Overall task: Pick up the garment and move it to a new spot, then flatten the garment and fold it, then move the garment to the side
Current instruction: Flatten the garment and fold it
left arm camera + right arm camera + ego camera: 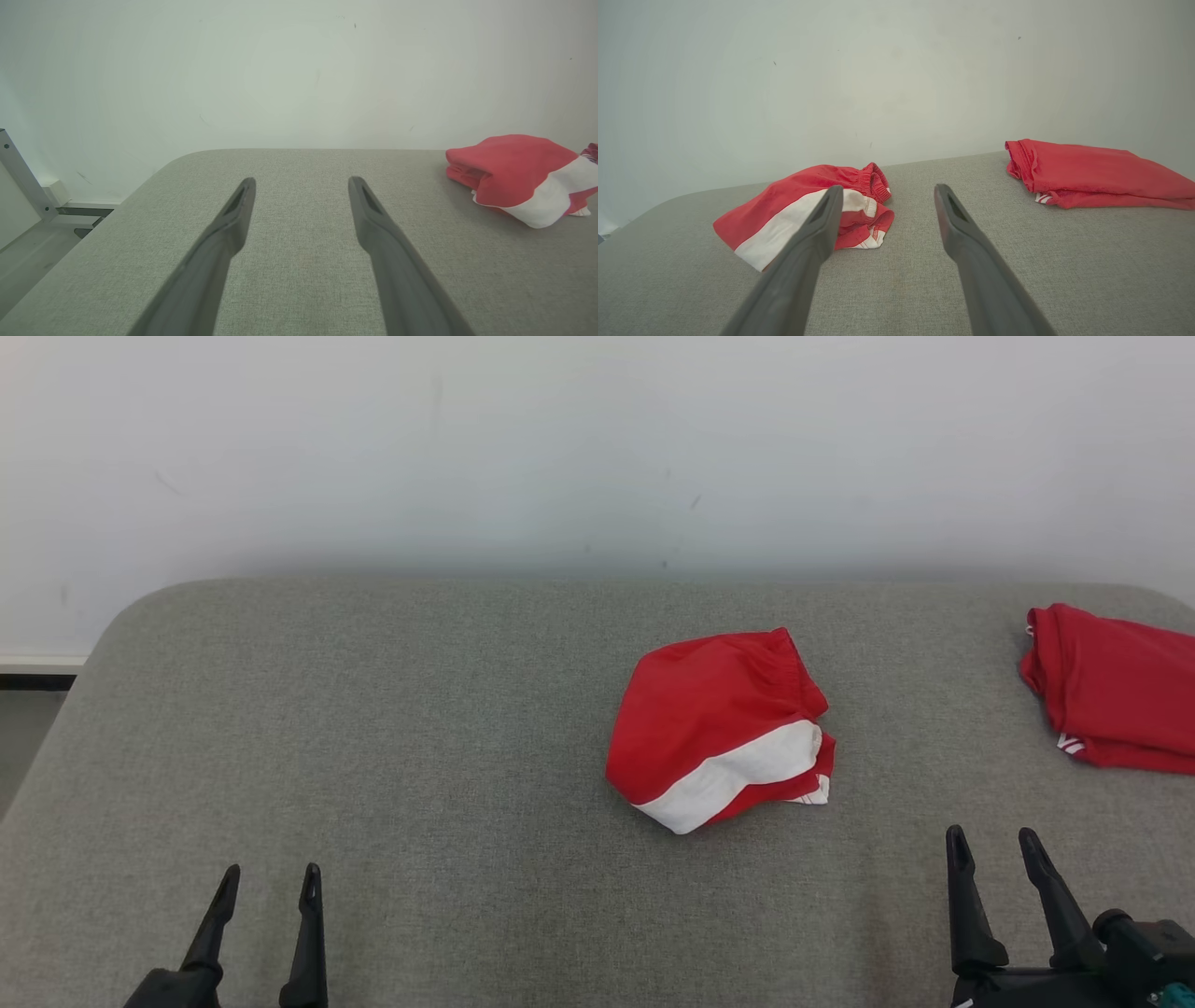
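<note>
The garment (709, 719) (514, 172) (780, 205) is a pair of red shorts with a broad white band running slantwise across its near side. It lies as a compact, loosely folded bundle, not spread flat. Its gathered elastic waistband is turned toward the far right, and several red layers with a white-trimmed hem show at its near right edge. It rests on the grey fabric surface (420, 756), a little right of the middle.

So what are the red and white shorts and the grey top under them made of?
The shorts look like thin, smooth cloth, matte: soft creases and a puckered stretchy waistband. The grey top seems covered in rough woven fabric, maybe felt-like: a fine speckled weave shows.
</note>
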Available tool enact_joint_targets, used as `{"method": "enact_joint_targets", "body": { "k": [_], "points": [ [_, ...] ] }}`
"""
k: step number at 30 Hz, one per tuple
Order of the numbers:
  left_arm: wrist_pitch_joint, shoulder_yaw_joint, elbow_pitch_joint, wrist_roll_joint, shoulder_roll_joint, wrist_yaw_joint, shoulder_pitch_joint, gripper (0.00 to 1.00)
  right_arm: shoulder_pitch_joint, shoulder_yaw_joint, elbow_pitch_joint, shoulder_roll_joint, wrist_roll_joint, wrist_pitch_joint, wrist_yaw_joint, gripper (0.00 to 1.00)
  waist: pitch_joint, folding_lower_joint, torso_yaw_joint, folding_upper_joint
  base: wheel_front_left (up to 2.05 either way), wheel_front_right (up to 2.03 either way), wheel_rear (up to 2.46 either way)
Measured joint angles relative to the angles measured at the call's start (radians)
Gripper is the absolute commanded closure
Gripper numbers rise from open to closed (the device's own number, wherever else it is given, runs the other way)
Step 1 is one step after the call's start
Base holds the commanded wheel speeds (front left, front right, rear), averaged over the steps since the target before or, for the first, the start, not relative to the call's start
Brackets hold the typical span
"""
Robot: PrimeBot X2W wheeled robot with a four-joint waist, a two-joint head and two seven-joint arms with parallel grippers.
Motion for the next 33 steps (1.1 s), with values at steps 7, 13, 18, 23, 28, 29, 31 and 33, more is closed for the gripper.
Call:
{"method": "enact_joint_targets", "body": {
  "k": [7, 13, 18, 23, 28, 29, 31, 33],
  "points": [
    [0.000, -0.005, 0.001, -0.003, 0.004, 0.002, 0.000, 0.00, 0.005, -0.002, -0.001, 0.000, 0.000, 0.001, 0.000, 0.00, -0.001, 0.0000, 0.003, 0.0000, 0.00, 0.00, 0.00],
    [0.000, -0.009, 0.002, -0.007, 0.006, 0.005, 0.000, 0.00, 0.005, -0.003, 0.000, 0.000, 0.000, 0.003, 0.000, 0.00, -0.002, 0.0000, 0.005, 0.0000, 0.00, 0.00, 0.00],
    [0.000, -0.013, 0.003, -0.009, 0.008, 0.007, -0.002, 0.00, 0.005, -0.003, 0.002, 0.000, 0.000, 0.003, 0.000, 0.00, -0.002, 0.0000, 0.004, 0.0000, 0.00, 0.00, 0.00],
    [0.000, -0.015, 0.006, -0.014, 0.011, 0.009, -0.003, 0.00, 0.004, -0.003, 0.004, 0.000, 0.000, 0.003, 0.000, 0.00, -0.003, 0.0000, 0.001, 0.0000, 0.00, 0.00, 0.00],
    [0.000, -0.017, 0.011, -0.017, 0.013, 0.010, -0.006, 0.00, 0.004, -0.002, 0.008, 0.000, 0.000, 0.002, 0.000, 0.00, -0.003, 0.0000, -0.002, 0.0000, 0.00, 0.00, 0.00],
    [0.000, -0.018, 0.012, -0.018, 0.013, 0.011, -0.006, 0.00, 0.004, -0.002, 0.009, 0.000, 0.000, 0.002, 0.000, 0.00, -0.003, 0.0000, -0.003, 0.0000, 0.00, 0.00, 0.00],
    [0.002, -0.021, 0.012, -0.019, 0.012, 0.016, -0.007, 0.00, 0.003, -0.002, 0.011, 0.000, 0.000, 0.002, 0.000, 0.00, -0.003, 0.0000, -0.005, 0.0000, 0.00, 0.00, 0.00],
    [0.006, -0.033, 0.011, -0.016, 0.011, 0.016, -0.019, 0.00, 0.001, -0.002, 0.012, 0.000, 0.000, 0.002, 0.000, 0.00, -0.002, 0.0000, -0.009, 0.0000, 0.00, 0.00, 0.00]
  ]
}}
